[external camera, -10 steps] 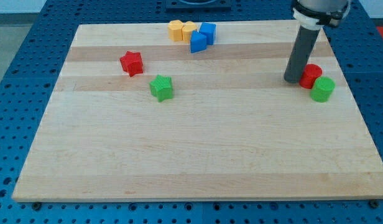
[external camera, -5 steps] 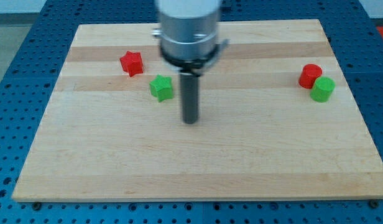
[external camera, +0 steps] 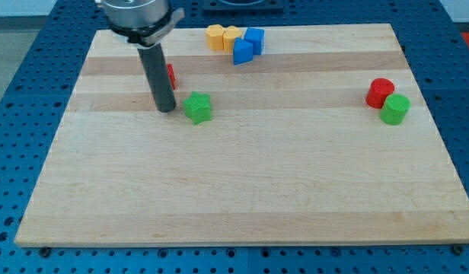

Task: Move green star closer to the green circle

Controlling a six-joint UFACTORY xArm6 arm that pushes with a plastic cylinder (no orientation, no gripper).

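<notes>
The green star (external camera: pixel 197 107) lies on the wooden board (external camera: pixel 242 190) left of the middle. My tip (external camera: pixel 166 109) rests on the board just left of the green star, with a small gap between them. The green circle (external camera: pixel 395 109) sits far off at the view's right, touching a red circle (external camera: pixel 380 92) above and left of it. The rod hides most of a red star (external camera: pixel 170 74) behind it.
Two yellow blocks (external camera: pixel 222 36) and two blue blocks (external camera: pixel 248 44) cluster at the board's top edge near the middle. A blue perforated table (external camera: pixel 21 114) surrounds the board.
My tip swept from beside the red circle at the right, across the middle below the green star, to the green star's left side. No block has moved.
</notes>
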